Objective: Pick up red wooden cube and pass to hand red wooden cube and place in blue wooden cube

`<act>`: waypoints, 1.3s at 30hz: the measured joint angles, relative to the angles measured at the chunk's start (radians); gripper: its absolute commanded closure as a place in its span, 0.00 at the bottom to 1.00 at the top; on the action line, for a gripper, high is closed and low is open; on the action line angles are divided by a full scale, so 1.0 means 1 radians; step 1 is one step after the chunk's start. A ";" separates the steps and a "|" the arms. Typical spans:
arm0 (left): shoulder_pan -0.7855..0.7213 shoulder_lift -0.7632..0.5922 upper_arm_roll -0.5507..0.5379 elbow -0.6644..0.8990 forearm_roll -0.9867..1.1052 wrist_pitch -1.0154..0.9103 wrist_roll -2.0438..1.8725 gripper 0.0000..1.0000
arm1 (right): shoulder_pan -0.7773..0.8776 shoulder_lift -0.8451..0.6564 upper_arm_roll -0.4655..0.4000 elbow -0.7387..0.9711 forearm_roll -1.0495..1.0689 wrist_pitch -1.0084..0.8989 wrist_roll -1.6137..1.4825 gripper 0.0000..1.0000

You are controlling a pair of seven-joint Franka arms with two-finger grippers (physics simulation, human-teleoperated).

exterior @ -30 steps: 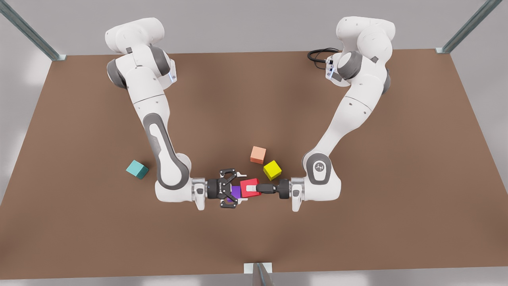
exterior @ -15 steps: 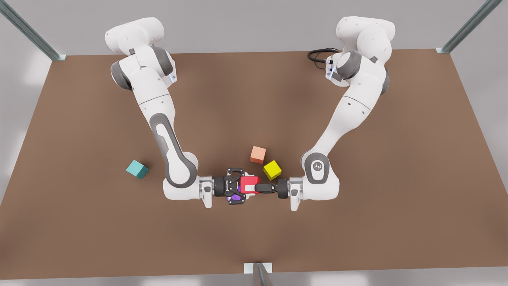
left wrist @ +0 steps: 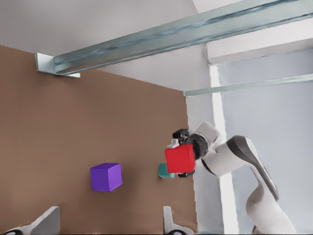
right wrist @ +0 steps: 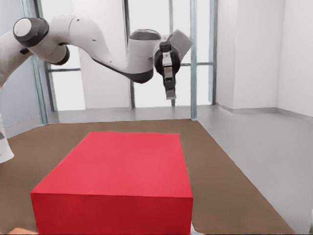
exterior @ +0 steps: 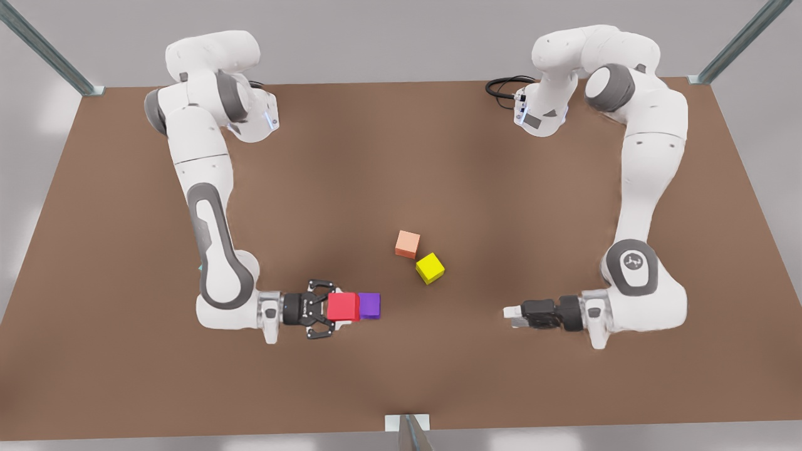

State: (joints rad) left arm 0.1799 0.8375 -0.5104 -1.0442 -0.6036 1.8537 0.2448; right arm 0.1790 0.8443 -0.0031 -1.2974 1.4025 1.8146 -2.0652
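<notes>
**Red cube in the right gripper, left gripper open and apart**

Low in the front view, the two grippers face each other across a wide gap. The right gripper point(exterior: 334, 307), at lower centre-left, has its black fingers closed against two opposite sides of the red wooden cube point(exterior: 343, 307) and holds it clear of the brown table point(exterior: 401, 156). In the right wrist view that cube point(right wrist: 117, 181) sits large in the lower half of the frame.

The left gripper point(exterior: 512, 315) is at lower right in the front view, well apart from the cube and holding nothing. In the left wrist view its pale fingers point(left wrist: 49, 220) stand wide apart along the bottom edge — open and empty.

Just right of the red cube in the front view lies a purple cube point(exterior: 369, 305); the red cube overlaps its edge there, but the left wrist view shows the purple one flat on the table and the red one raised and apart from it.

The blue wooden cube point(left wrist: 164, 171) shows in the left wrist view as a teal corner on the table, partly behind the held red cube. In the front view it is almost hidden by the right arm.

Farther back, near the centre of the front view, a yellow cube point(exterior: 430, 268) lies just beside a pale orange cube point(exterior: 408, 244). Farthest back, at upper right, a black cable point(exterior: 501, 88) coils beside the left arm's base.
</notes>
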 measured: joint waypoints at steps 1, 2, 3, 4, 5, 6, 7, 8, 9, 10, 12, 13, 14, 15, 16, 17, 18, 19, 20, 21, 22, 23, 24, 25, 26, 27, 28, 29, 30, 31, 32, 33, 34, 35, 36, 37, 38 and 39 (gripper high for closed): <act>-0.002 -0.065 -0.017 0.002 0.206 -0.069 -0.020 0.00 | -0.056 -0.064 -0.001 -0.064 -0.117 -0.031 0.003 0.41; -0.004 -0.117 -0.029 0.004 0.379 -0.139 -0.040 0.00 | -0.105 -0.116 -0.012 -0.100 -0.251 -0.062 0.008 0.41; -0.005 -0.161 -0.038 0.006 0.511 -0.206 -0.058 0.00 | -0.133 -0.160 -0.044 -0.115 -0.386 -0.089 0.014 0.41; -0.008 -0.201 -0.044 0.006 0.611 -0.270 -0.076 0.00 | -0.144 -0.192 -0.087 -0.123 -0.521 -0.113 0.021 0.41; -0.014 -0.244 -0.047 0.007 0.681 -0.334 -0.092 0.00 | -0.148 -0.216 -0.123 -0.126 -0.650 -0.133 0.031 0.41; -0.128 -0.381 0.126 -0.097 0.704 -0.378 -0.107 0.00 | -0.147 -0.229 -0.156 -0.122 -0.766 -0.147 0.042 0.41; -0.277 -0.522 0.326 -0.243 0.691 -0.394 -0.120 0.00 | -0.129 -0.235 -0.206 -0.119 -0.862 -0.154 0.055 0.41; -0.349 -0.594 0.433 -0.322 0.674 -0.414 -0.130 0.00 | -0.098 -0.238 -0.265 -0.119 -0.948 -0.152 0.070 0.41; -0.376 -0.618 0.487 -0.354 0.661 -0.435 -0.140 0.00 | -0.075 -0.239 -0.306 -0.122 -1.028 -0.146 0.087 0.41; -0.385 -0.626 0.515 -0.369 0.655 -0.449 -0.149 0.00 | -0.062 -0.240 -0.328 -0.129 -1.096 -0.135 0.106 0.41; -0.375 -0.634 0.536 -0.371 0.645 -0.469 -0.165 0.00 | -0.043 -0.240 -0.345 -0.154 -1.193 -0.109 0.143 0.41; -0.373 -0.635 0.539 -0.366 0.642 -0.475 -0.173 0.00 | -0.027 -0.241 -0.348 -0.175 -1.225 -0.092 0.163 0.41; -0.377 -0.635 0.538 -0.363 0.641 -0.480 -0.180 0.00 | -0.009 -0.247 -0.349 -0.196 -1.249 -0.076 0.183 0.41; -0.382 -0.637 0.537 -0.361 0.639 -0.484 -0.186 0.00 | 0.011 -0.264 -0.349 -0.244 -1.268 -0.050 0.204 0.41; -0.384 -0.637 0.537 -0.361 0.637 -0.487 -0.193 0.00 | 0.025 -0.286 -0.349 -0.296 -1.281 -0.021 0.224 0.41; -0.384 -0.637 0.537 -0.360 0.636 -0.490 -0.199 0.00 | 0.035 -0.304 -0.348 -0.342 -1.292 0.010 0.243 0.41; -0.382 -0.637 0.538 -0.361 0.635 -0.493 -0.204 0.00 | 0.040 -0.319 -0.348 -0.384 -1.300 0.042 0.262 0.41; -0.379 -0.637 0.538 -0.361 0.633 -0.495 -0.210 0.00 | 0.042 -0.329 -0.349 -0.417 -1.306 0.073 0.279 0.41; -0.377 -0.636 0.538 -0.361 0.632 -0.497 -0.215 0.00 | 0.042 -0.336 -0.349 -0.440 -1.310 0.103 0.295 0.41; -0.376 -0.635 0.538 -0.362 0.632 -0.498 -0.219 0.00 | 0.042 -0.341 -0.349 -0.462 -1.314 0.132 0.311 0.41; -0.373 -0.634 0.538 -0.363 0.630 -0.500 -0.224 0.00 | 0.042 -0.349 -0.349 -0.489 -1.316 0.161 0.326 0.41; -0.371 -0.633 0.538 -0.364 0.628 -0.501 -0.228 0.00 | 0.044 -0.359 -0.349 -0.523 -1.318 0.193 0.340 0.41; -0.369 -0.632 0.538 -0.364 0.626 -0.502 -0.232 0.00 | 0.045 -0.371 -0.349 -0.559 -1.319 0.226 0.353 0.41; -0.368 -0.631 0.538 -0.364 0.623 -0.502 -0.236 0.00 | 0.046 -0.379 -0.348 -0.584 -1.320 0.255 0.366 0.41; -0.367 -0.631 0.538 -0.363 0.621 -0.503 -0.240 0.00 | 0.050 -0.388 -0.348 -0.607 -1.321 0.282 0.378 0.41; -0.365 -0.631 0.538 -0.364 0.620 -0.503 -0.243 0.00 | 0.053 -0.397 -0.348 -0.628 -1.322 0.308 0.390 0.41; -0.363 -0.631 0.538 -0.364 0.619 -0.504 -0.246 0.00 | 0.057 -0.403 -0.348 -0.646 -1.322 0.333 0.400 0.41; -0.362 -0.631 0.538 -0.364 0.618 -0.504 -0.250 0.00 | 0.060 -0.407 -0.348 -0.662 -1.323 0.356 0.411 0.41; -0.359 -0.631 0.538 -0.364 0.617 -0.505 -0.252 0.00 | 0.064 -0.412 -0.348 -0.679 -1.323 0.380 0.420 0.41; -0.357 -0.631 0.538 -0.364 0.616 -0.505 -0.255 0.00 | 0.067 -0.416 -0.348 -0.692 -1.323 0.401 0.430 0.41; -0.354 -0.630 0.538 -0.364 0.616 -0.505 -0.258 0.00 | 0.069 -0.420 -0.348 -0.702 -1.323 0.419 0.438 0.41; -0.351 -0.630 0.538 -0.364 0.615 -0.505 -0.260 0.00 | 0.070 -0.424 -0.348 -0.712 -1.323 0.436 0.446 0.41; -0.349 -0.629 0.538 -0.364 0.615 -0.505 -0.263 0.00 | 0.071 -0.429 -0.348 -0.724 -1.323 0.451 0.454 0.41; -0.345 -0.627 0.538 -0.364 0.615 -0.505 -0.265 0.00 | 0.072 -0.435 -0.348 -0.736 -1.323 0.464 0.462 0.41; -0.337 -0.626 0.538 -0.364 0.615 -0.505 -0.265 0.00 | 0.072 -0.440 -0.348 -0.745 -1.323 0.476 0.468 0.41; -0.328 -0.627 0.538 -0.363 0.616 -0.505 -0.263 0.00 | 0.072 -0.446 -0.348 -0.756 -1.323 0.485 0.475 0.41; -0.320 -0.627 0.537 -0.362 0.619 -0.505 -0.261 0.00 | 0.073 -0.452 -0.347 -0.765 -1.323 0.493 0.481 0.41; -0.318 -0.629 0.536 -0.356 0.621 -0.506 -0.259 0.00 | 0.073 -0.459 -0.347 -0.775 -1.323 0.500 0.486 0.41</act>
State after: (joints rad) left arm -0.1383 0.2089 0.0258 -1.4006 0.0172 1.3481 -0.0139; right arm 0.2517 0.3858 -0.3500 -2.0724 0.0795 2.3145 -1.5792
